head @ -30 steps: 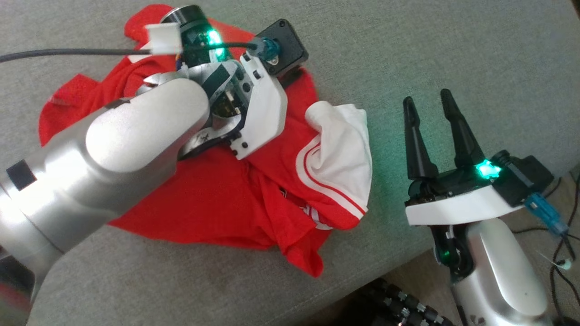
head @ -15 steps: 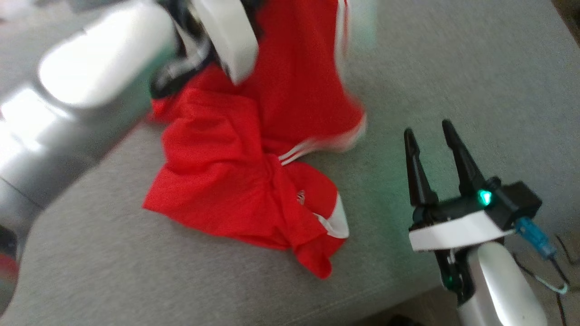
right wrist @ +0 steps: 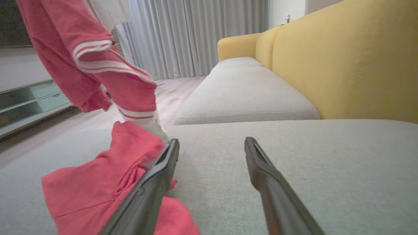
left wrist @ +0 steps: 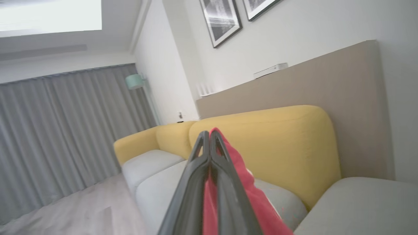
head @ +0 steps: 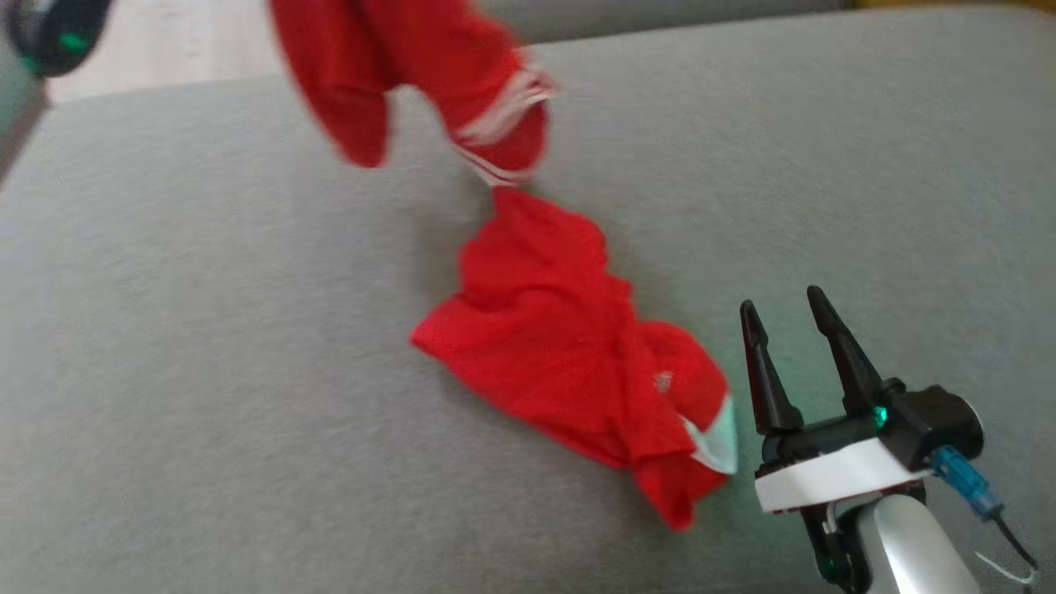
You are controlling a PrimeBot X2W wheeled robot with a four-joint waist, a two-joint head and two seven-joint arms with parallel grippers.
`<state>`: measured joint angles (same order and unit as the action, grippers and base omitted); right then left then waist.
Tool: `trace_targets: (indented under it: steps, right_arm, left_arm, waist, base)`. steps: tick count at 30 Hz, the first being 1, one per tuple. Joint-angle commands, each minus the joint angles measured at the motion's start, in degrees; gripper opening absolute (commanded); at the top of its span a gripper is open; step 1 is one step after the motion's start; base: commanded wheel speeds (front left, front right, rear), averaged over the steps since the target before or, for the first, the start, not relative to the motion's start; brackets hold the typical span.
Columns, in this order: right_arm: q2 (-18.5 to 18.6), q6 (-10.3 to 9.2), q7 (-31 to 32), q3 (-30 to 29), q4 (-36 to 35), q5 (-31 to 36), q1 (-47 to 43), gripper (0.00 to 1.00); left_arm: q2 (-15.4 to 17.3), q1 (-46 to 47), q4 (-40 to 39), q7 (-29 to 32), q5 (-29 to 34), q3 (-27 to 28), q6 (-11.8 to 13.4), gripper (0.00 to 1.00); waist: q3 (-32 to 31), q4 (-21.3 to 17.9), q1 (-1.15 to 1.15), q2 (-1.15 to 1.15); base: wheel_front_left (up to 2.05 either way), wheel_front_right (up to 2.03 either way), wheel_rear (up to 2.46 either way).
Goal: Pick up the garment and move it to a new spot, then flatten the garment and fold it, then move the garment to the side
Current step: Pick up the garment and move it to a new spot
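Gray cushion (head: 206,371) bears garment (head: 569,355) beside right fingers (head: 763,373).

The garment (head: 569,355) is bright red, with thin white stripes along its hems and a white patch at one edge. The sofa seat (head: 206,371) is plain grey and its backrest (right wrist: 343,65) mustard yellow. The right pincer (head: 781,299) has black fingers (head: 763,379), a white base and a green light. The curtains (left wrist: 65,130) are grey.
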<state>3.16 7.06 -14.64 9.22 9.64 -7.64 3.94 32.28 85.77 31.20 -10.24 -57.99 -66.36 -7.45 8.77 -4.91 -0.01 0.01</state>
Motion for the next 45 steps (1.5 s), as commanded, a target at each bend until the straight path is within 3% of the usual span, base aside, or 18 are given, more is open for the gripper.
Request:
trace_targets:
  steps: [1,10,22,27,33,34,35,38,45]
  right_arm:
    - [0.79,0.43,-0.36,1.25,-1.93,0.25,0.72,1.0]
    - [1.85,0.43,-0.36,1.63,-2.57,0.75,0.43,1.0]
    - [3.08,0.43,-0.36,1.22,-3.59,1.04,0.34,1.0]
    - [3.11,0.43,-0.36,1.05,-3.77,1.0,0.7,1.0]
    - [2.83,0.43,-0.36,0.46,-3.71,1.29,0.51,1.0]
    - [2.74,0.43,-0.36,0.56,-3.72,1.52,0.49,1.0]
    - [2.61,0.43,-0.36,0.66,-3.77,1.55,0.58,1.0]
    - [2.15,0.43,-0.36,0.58,-4.02,1.57,1.13,1.0]
    - [1.17,0.43,-0.36,-0.64,-2.79,1.63,-0.29,1.0]
  left_arm:
    - [3.01,3.91,-0.14,-0.58,-0.19,3.12,0.63,0.0]
    - [9.39,1.03,2.0,-0.82,-0.64,3.6,2.26,0.0]
    - [16.06,-17.1,1.35,-3.02,-7.56,3.26,4.1,0.0]
    - [14.43,-29.93,0.9,-4.49,-11.07,3.71,5.47,0.0]
    - [7.83,-41.4,-0.93,-4.72,-8.49,11.39,6.55,0.0]
    - [6.32,-43.77,-1.2,-4.73,-7.36,13.92,7.07,0.35]
    - [4.96,-45.99,-1.46,-4.73,-5.83,16.51,7.56,1.0]
    - [1.23,-52.15,-3.76,-4.74,-0.13,25.21,8.66,1.0]
    - [-9.05,-69.02,-16.85,-4.74,20.84,44.54,14.93,1.0]
  waist:
    - [-1.89,4.92,0.01,-0.01]
    - [-1.4,12.94,0.01,-0.01]
    - [0.29,15.28,0.01,-0.01]
    - [1.13,14.49,0.01,-0.01]
    - [1.05,13.63,0.01,-0.01]
    - [0.93,13.32,0.01,-0.01]
    - [0.79,12.92,0.01,-0.01]
    - [0.03,11.48,0.01,-0.01]
    - [-4.56,8.27,0.01,-0.01]
  base:
    - [0.0,0.0,0.0]
    - [0.0,0.0,0.0]
    - [0.0,0.0,0.0]
    - [0.0,0.0,0.0]
    - [0.0,0.0,0.0]
    - [0.0,0.0,0.0]
    - [0.0,0.0,0.0]
    - [0.0,0.0,0.0]
    - [0.0,0.0,0.0]
